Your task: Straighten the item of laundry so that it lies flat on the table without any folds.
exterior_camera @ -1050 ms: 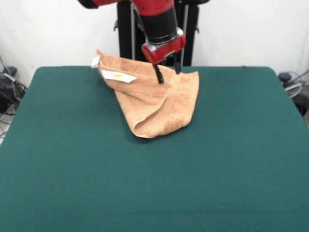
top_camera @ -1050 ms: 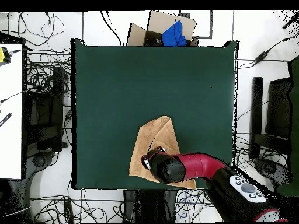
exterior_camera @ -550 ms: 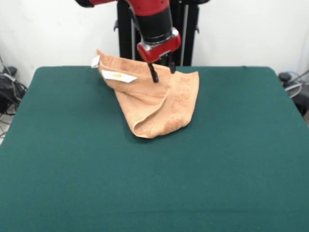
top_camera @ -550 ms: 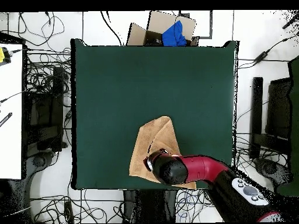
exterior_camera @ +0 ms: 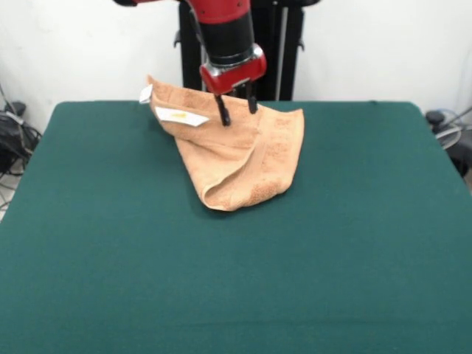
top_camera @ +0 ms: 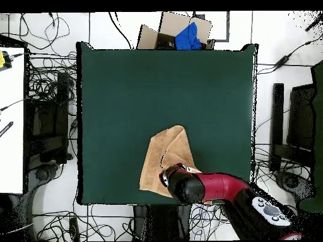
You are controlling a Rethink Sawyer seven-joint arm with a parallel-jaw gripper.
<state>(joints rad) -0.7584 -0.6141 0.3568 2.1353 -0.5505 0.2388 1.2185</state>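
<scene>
The claw (exterior_camera: 236,113) hangs with its two black fingers (exterior_camera: 222,114) spread apart and nothing between them, their tips over the towel, inside its upper edge. In the front view the red arm (exterior_camera: 225,33) comes down to it from the top. The towel lies crumpled and folded over itself, near the worktop's (exterior_camera: 110,258) edge by the robot. A white label (exterior_camera: 181,116) shows on its raised left corner, and a rounded fold points toward the worktop's middle. From overhead, the arm covers part of the towel (top_camera: 163,161). A cardboard box (top_camera: 180,31) with blue cloth (top_camera: 188,38) sits beyond the opposite edge.
</scene>
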